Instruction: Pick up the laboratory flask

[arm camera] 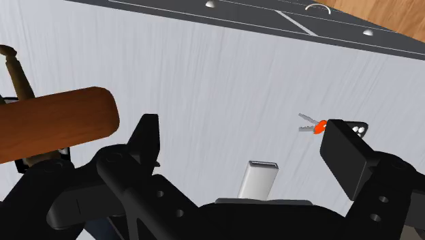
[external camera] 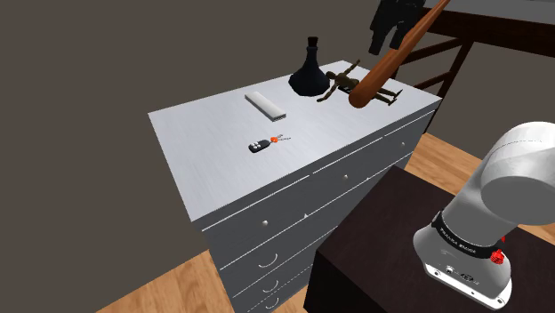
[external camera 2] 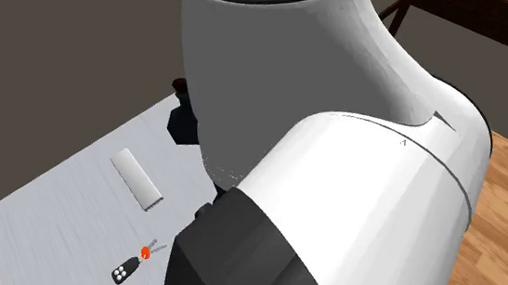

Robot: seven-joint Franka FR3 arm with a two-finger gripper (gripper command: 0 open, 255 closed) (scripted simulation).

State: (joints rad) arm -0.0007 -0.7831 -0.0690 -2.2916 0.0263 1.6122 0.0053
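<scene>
Your gripper (arm camera: 246,136) is wide open with nothing in it, hanging above the dresser (external camera: 205,133), so I'd say you're on the approach.

Going front to back in the shoulder view, there's a set of keys (external camera: 264,144), then a white bar (external camera: 266,105), then the flask (external camera: 309,78) back by the far edge.

The flask stands upright on its fat base, long axis vertical, skinny neck pointing straight up. I'd centre over it, come straight down and pinch the neck.

Mind the wooden figure (external camera: 342,82) just beside it, and the bat (external camera: 391,58) leaning in past that.
</scene>
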